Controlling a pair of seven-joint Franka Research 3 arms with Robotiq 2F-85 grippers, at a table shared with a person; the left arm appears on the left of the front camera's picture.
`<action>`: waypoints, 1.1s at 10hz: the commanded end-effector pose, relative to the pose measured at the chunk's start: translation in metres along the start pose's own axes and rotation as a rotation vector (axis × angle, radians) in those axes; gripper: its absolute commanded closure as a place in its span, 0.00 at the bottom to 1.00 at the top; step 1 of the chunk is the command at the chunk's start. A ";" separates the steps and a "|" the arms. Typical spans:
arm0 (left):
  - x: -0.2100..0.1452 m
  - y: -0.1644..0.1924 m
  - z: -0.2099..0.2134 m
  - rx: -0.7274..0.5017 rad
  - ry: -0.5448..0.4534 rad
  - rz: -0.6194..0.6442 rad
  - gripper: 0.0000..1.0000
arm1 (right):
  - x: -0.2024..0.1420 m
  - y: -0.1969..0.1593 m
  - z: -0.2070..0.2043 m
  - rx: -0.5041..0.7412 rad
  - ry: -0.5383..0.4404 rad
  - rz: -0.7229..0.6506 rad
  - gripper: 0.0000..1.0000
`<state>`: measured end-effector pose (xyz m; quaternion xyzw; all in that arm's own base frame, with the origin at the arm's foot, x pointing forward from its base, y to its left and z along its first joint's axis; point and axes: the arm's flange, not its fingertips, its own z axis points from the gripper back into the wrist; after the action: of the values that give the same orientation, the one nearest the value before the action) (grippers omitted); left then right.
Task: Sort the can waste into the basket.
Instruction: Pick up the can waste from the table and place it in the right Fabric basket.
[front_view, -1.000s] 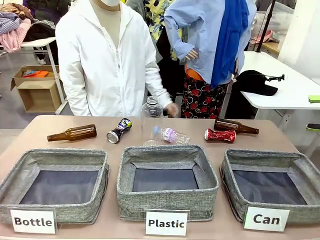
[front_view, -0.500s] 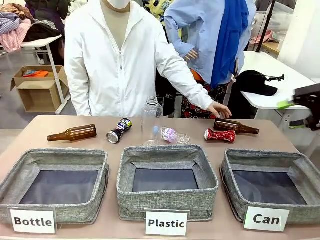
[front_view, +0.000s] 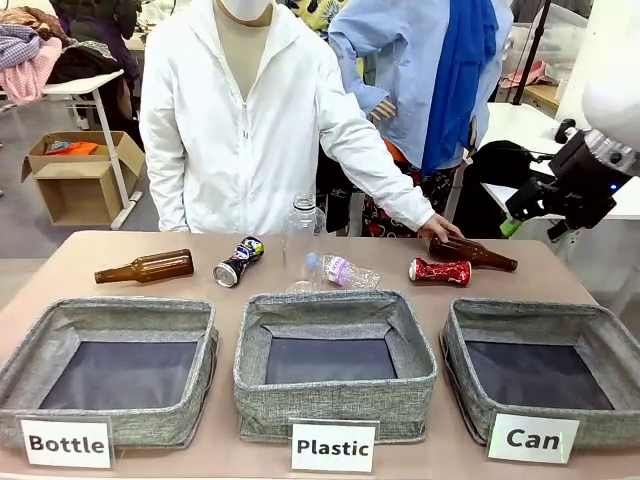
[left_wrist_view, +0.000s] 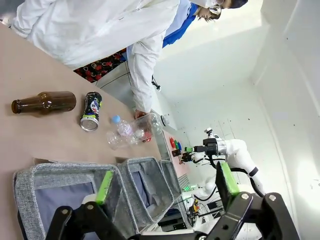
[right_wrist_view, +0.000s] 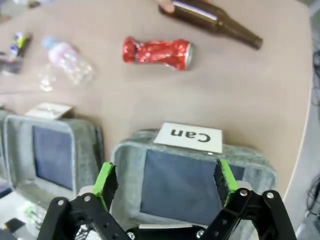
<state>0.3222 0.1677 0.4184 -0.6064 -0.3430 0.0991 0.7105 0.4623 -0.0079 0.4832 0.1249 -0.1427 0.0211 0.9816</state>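
The crushed red can (front_view: 439, 271) lies on the table beyond the "Can" basket (front_view: 458, 345), beside a brown bottle (front_view: 472, 253) that the person's hand (front_view: 440, 227) touches. Farther left lies the crushed black can (front_view: 238, 261). My right gripper (front_view: 530, 228) hangs open in the air above the table's right end, holding nothing. In the right wrist view its open fingers (right_wrist_view: 106, 181) frame the Can basket (right_wrist_view: 250, 156), with the red can (right_wrist_view: 157, 52) on the table past it. My left gripper (left_wrist_view: 165, 182) is open and empty to the left of the baskets, with the black can (left_wrist_view: 91, 111) on the table ahead of it.
Baskets labelled "Bottle" (front_view: 30, 360) and "Plastic" (front_view: 250, 360) stand left of the Can basket. A second brown bottle (front_view: 146, 267) lies at the left. One clear plastic bottle (front_view: 302, 240) stands in the middle, and another (front_view: 345, 271) lies beside it. The person stands at the far edge.
My right arm has come into the front view from the right and descended. The person's hand has reached right onto the brown bottle beside the red can.
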 end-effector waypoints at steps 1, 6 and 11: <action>0.002 -0.003 0.001 -0.011 -0.001 -0.001 0.00 | -0.055 -0.045 0.058 0.213 -0.090 0.019 0.00; 0.002 -0.003 0.001 -0.011 -0.001 -0.001 0.00 | -0.202 -0.130 0.074 0.611 -0.205 0.156 0.00; 0.002 -0.003 0.001 -0.011 -0.001 -0.001 0.00 | -0.155 -0.094 0.064 0.491 -0.192 0.148 0.00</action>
<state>0.3224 0.1677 0.4190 -0.6060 -0.3431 0.0983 0.7109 0.2866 -0.1377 0.4638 0.3848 -0.2343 0.1079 0.8862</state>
